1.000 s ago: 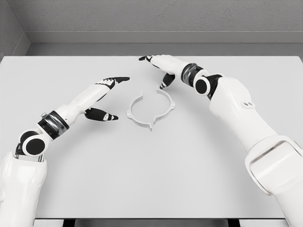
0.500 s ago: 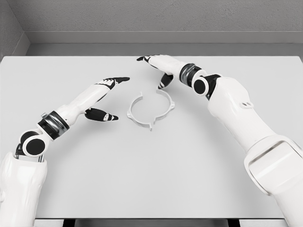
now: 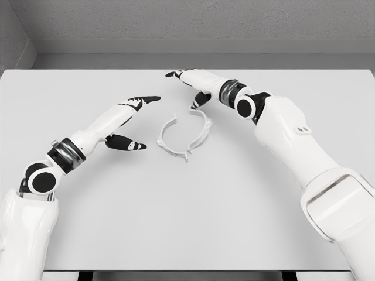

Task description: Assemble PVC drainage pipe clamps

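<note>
Grey worktop point(image 3: 187, 222), white clamp ring point(image 3: 183, 133) mid-table.
Right robot hand point(image 3: 190, 88) fingers spread, thumb nudging ring's rim; left robot hand point(image 3: 126, 123) spread, empty.

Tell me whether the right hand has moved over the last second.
Yes. The right hand has slid left along the table's far side, its thumb now touching the clamp ring's far edge, nudging it left.
</note>
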